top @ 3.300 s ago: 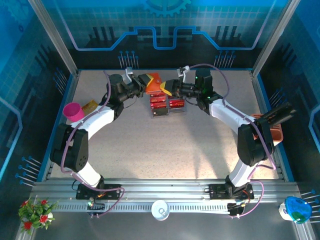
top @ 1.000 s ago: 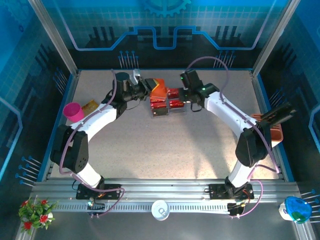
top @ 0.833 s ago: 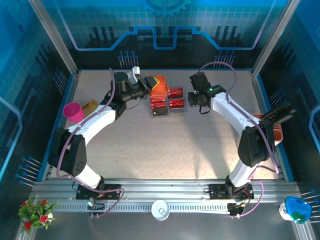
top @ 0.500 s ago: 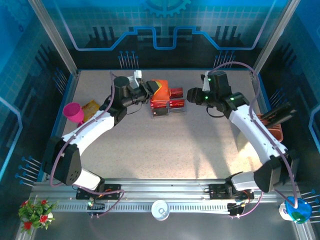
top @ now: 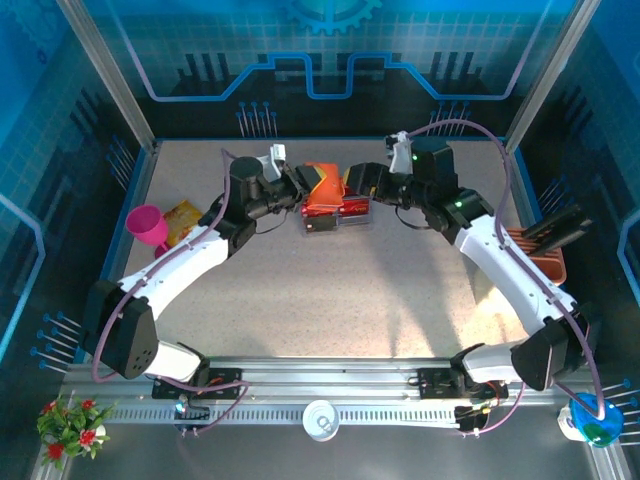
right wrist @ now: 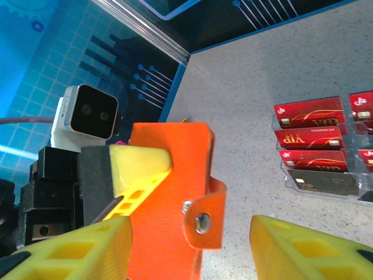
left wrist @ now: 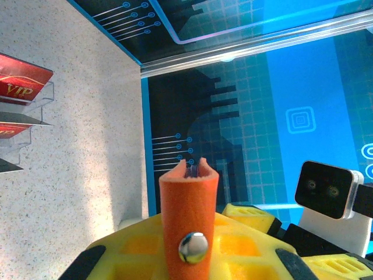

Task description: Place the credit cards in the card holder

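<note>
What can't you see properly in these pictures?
1. Inside the card holder: left wrist view, seen edge-on, so its pockets are hidden.
2. Credit cards: same view, cut off by the left edge.
3. Their print: top view, too small.

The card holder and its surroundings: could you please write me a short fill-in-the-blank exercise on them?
The left gripper is shut on the orange ___. The right gripper has its jaws ___. The red credit cards bear the word ___. The cup beside the snack bag is ___.
Missing words: card holder; open; VIP; pink.
</note>
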